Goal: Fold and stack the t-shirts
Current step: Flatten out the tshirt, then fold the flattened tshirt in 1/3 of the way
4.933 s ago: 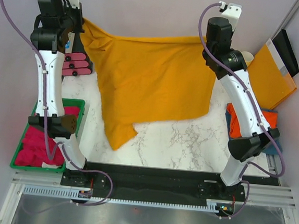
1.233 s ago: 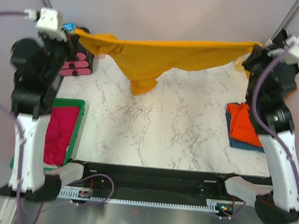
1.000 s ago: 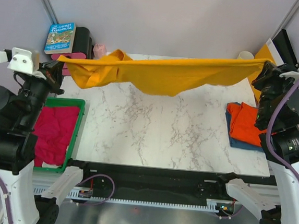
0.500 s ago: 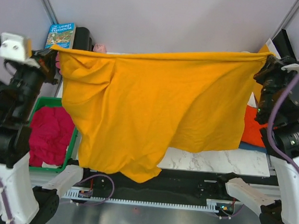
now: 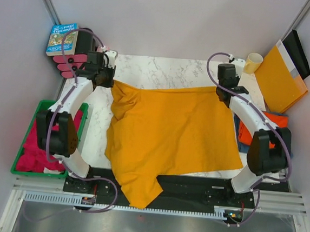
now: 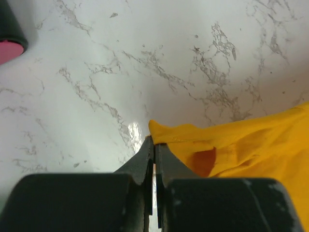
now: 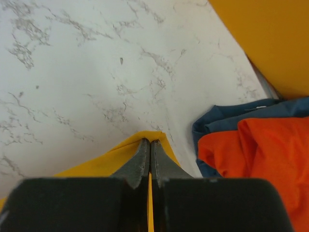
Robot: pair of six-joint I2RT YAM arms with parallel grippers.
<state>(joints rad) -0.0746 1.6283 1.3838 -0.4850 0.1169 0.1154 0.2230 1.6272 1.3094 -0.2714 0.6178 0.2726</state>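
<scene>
Now my left hand is pinched shut on one corner of the yellow shirt, and my right hand is pinched shut on the other corner. The shirt lies spread on the table from my hands back toward me, hanging over the near edge. Right beside my right hand, the orange-red shirt lies on the blue shirt.

Plain grey walls w/ white marble table
</scene>
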